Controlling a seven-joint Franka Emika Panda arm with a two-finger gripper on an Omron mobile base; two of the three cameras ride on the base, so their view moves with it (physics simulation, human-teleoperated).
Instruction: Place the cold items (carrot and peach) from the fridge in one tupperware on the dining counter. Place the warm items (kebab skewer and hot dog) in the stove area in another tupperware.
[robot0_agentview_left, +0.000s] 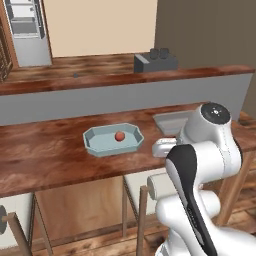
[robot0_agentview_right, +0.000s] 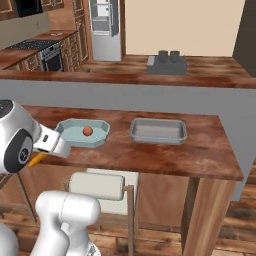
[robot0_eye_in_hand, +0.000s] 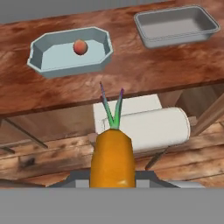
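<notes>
An orange carrot (robot0_eye_in_hand: 111, 157) with green leaves stands up between my gripper's (robot0_eye_in_hand: 111, 180) jaws, which are shut on it; its orange end (robot0_agentview_right: 36, 159) peeks out beside the arm in the right base view. The hand hangs in front of the dining counter's (robot0_eye_in_hand: 131, 74) near edge, over a stool. A small red-orange peach (robot0_eye_in_hand: 79, 47) (robot0_agentview_left: 119, 136) (robot0_agentview_right: 87, 131) lies in a light-blue eight-sided tupperware (robot0_eye_in_hand: 39, 61) (robot0_agentview_left: 95, 145) (robot0_agentview_right: 102, 131). To its right sits a grey rectangular tupperware (robot0_eye_in_hand: 175, 41) (robot0_agentview_right: 157, 138) (robot0_agentview_left: 167, 120) with nothing in it. The kebab skewer and hot dog are out of view.
A white cushioned stool (robot0_eye_in_hand: 144, 127) (robot0_agentview_right: 97, 185) stands under the counter edge. Behind the dining counter rises a higher wooden ledge with a grey appliance (robot0_agentview_left: 155, 61) (robot0_agentview_right: 167, 63). The fridge (robot0_agentview_right: 105, 25) (robot0_agentview_left: 27, 30) is at the back, the stove (robot0_agentview_right: 50, 55) at the far left.
</notes>
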